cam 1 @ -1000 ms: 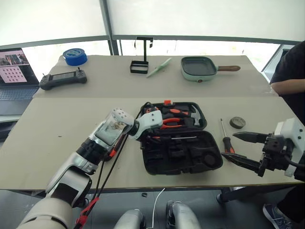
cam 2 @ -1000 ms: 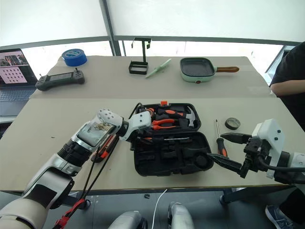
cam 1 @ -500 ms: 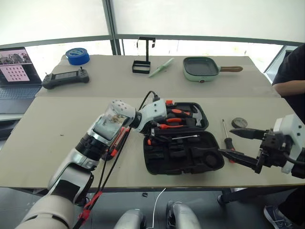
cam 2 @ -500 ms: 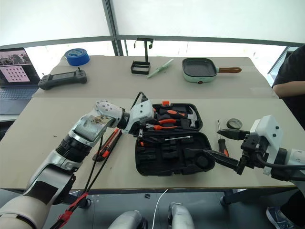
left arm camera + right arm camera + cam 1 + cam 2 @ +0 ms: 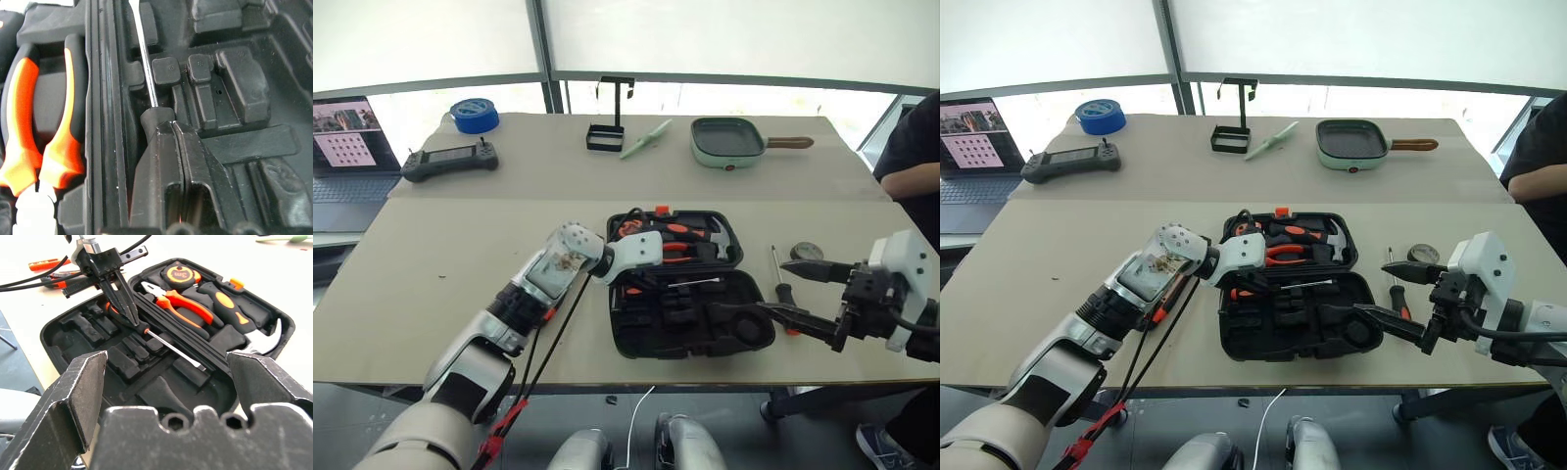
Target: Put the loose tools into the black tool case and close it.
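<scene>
Now our left claw (image 5: 128, 308) is pinched on a screwdriver (image 5: 161, 340) lying across the black tool case (image 5: 690, 338), needing seating, while our right claw (image 5: 788, 292) gapes empty nearby.

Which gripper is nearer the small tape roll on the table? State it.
Right. The right gripper, fingers spread open, hovers just in front of the tape roll; the left gripper is across the black tool case, shut on a screwdriver.

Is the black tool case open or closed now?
Open. The black tool case lies spread flat; its moulded slots, pliers and hammer are exposed.
</scene>
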`<control>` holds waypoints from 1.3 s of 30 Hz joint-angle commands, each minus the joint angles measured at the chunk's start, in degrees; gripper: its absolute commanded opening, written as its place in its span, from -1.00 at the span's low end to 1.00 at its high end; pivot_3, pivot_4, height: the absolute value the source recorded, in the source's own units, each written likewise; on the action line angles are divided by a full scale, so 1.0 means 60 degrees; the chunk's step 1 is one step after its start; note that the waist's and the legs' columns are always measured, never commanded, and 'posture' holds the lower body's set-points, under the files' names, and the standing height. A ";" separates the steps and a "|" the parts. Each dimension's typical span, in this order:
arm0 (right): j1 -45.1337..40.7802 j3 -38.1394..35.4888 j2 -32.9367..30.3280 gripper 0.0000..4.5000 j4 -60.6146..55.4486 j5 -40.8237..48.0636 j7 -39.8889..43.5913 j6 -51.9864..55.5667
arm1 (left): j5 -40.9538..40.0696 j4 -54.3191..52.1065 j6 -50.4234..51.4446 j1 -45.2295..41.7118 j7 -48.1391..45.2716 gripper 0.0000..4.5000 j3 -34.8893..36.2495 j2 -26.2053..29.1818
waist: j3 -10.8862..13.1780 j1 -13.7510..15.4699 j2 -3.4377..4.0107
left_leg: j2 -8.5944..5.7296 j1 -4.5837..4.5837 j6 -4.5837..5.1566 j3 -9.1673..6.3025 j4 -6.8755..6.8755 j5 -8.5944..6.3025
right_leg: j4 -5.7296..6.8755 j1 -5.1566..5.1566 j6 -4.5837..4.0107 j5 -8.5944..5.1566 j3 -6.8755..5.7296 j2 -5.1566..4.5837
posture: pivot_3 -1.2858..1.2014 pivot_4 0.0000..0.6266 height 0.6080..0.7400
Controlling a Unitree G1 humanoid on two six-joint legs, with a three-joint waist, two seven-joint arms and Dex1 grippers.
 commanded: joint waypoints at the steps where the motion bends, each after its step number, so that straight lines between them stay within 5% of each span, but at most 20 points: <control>1: 0.0020 -0.0149 0.0000 1.00 -0.0282 0.0056 -0.0117 -0.0075 | 0.0751 0.0784 -0.0628 0.0033 0.0202 -0.98 -0.0471 -0.0113 | -0.0005 0.0008 -0.0003 | 0.0000 0.0002 0.0003 0.0001 0.0001 -0.0002 | -0.0001 0.0003 0.0002 0.0001 0.0001 0.0000 | 0.03 -0.52 1.00; 6: 0.0286 -0.0135 0.0179 1.00 -0.0298 -0.0146 -0.0384 -0.0107 | 0.0816 0.1454 -0.1086 -0.0177 0.0489 -0.98 -0.0082 -0.0374 | -0.0028 0.0070 -0.0005 | 0.0000 0.0009 0.0029 0.0003 0.0014 -0.0015 | -0.0003 0.0021 0.0013 0.0006 0.0000 -0.0006 | 0.03 -0.52 1.00; 10: 0.0844 -0.0655 0.0588 1.00 -0.0279 -0.0372 -0.0970 -0.0018 | -0.1302 -0.0101 0.0154 0.0079 -0.0260 -0.98 0.1670 -0.0266 | -0.0027 0.0021 -0.0005 | -0.0001 -0.0004 0.0045 0.0011 0.0034 -0.0023 | -0.0004 0.0014 0.0026 0.0012 0.0006 -0.0009 | 0.03 -0.52 1.00; 13: 0.1540 -0.1417 0.1085 1.00 -0.0205 -0.0311 -0.1322 0.0110 | -0.2935 -0.1546 0.1681 0.0436 -0.0798 -0.65 0.3003 0.0397 | -0.0026 -0.0053 -0.0003 | 0.0001 -0.0032 0.0039 0.0013 0.0033 -0.0020 | 0.0011 -0.0033 0.0024 0.0013 0.0007 -0.0001 | 0.03 -0.52 1.00; 18: 0.3086 -0.2758 0.2021 1.00 -0.0345 0.0024 -0.1604 0.0465 | -0.5231 -0.3386 0.3779 0.1125 -0.1631 0.22 0.4774 0.2198 | -0.0036 -0.0133 0.0018 | -0.0001 -0.0027 0.0024 0.0014 0.0012 -0.0014 | 0.0001 -0.0049 0.0018 0.0011 0.0005 0.0009 | 0.03 -0.52 1.00; 23: 0.3578 -0.2479 0.2699 1.00 -0.0287 -0.0277 -0.2265 0.0322 | -0.6166 -0.4075 0.4404 0.1431 -0.2104 0.97 0.5274 0.3388 | -0.0033 -0.0170 0.0029 | -0.0013 0.0044 0.0012 0.0013 0.0007 -0.0019 | -0.0002 0.0019 0.0024 0.0005 0.0023 0.0008 | 0.03 -0.52 1.00; 39: 0.0360 0.1234 0.3697 1.00 0.2020 -0.2837 -0.5025 -0.0111 | -0.5588 -0.3957 0.2992 0.1338 -0.1438 0.99 0.4606 0.3215 | -0.0035 -0.0326 0.0033 | -0.0017 0.0061 -0.0012 0.0031 -0.0026 -0.0001 | 0.0011 0.0001 0.0008 0.0002 0.0052 0.0015 | 0.03 -0.52 1.00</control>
